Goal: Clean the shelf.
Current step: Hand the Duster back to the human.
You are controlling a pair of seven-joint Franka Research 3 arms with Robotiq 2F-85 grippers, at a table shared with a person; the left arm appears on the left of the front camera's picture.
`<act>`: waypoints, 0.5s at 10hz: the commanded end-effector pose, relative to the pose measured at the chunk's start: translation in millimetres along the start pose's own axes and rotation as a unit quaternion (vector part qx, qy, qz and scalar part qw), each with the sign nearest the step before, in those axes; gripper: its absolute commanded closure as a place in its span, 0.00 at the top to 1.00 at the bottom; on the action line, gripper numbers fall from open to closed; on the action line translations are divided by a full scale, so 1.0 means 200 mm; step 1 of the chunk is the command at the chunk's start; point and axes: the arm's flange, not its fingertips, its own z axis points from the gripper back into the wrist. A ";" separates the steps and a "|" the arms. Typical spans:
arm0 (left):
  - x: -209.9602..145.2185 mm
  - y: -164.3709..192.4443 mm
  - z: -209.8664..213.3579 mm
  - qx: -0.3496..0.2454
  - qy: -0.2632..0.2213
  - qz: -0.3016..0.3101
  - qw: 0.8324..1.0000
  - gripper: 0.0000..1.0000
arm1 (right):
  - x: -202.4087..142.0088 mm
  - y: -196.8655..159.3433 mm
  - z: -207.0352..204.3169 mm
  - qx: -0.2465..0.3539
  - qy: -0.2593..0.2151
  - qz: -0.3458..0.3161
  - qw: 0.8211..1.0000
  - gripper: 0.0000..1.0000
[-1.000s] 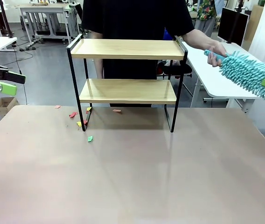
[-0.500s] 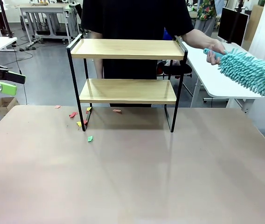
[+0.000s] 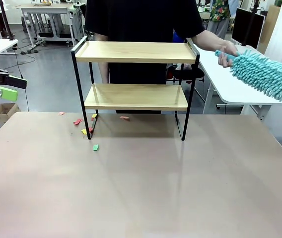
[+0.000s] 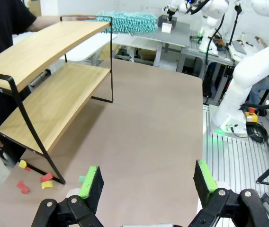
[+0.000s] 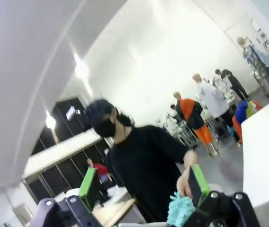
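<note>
The shelf [image 3: 136, 74] has two boards of pale, smooth, matt wood in a thin frame of black matt metal; under it the table [image 3: 146, 188] is a smooth brownish surface with a dull sheen; by the shelf's left front leg lie small flat paper-like scraps [image 3: 85, 127]; right of the shelf, the duster [image 3: 267, 75] is shaggy teal cloth, soft and matt.
</note>
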 end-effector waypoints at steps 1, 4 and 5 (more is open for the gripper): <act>0.01 0.00 0.00 -0.002 -0.014 -0.007 1.000 1.00 | 0.05 -0.06 0.03 0.009 -0.027 -0.035 0.999 1.00; 0.01 0.00 0.00 -0.002 -0.014 -0.007 1.000 1.00 | 0.07 -0.01 0.05 0.002 -0.022 -0.017 1.000 1.00; 0.01 0.00 0.00 -0.002 -0.014 -0.007 1.000 1.00 | 0.07 -0.01 0.05 0.002 -0.022 -0.017 1.000 1.00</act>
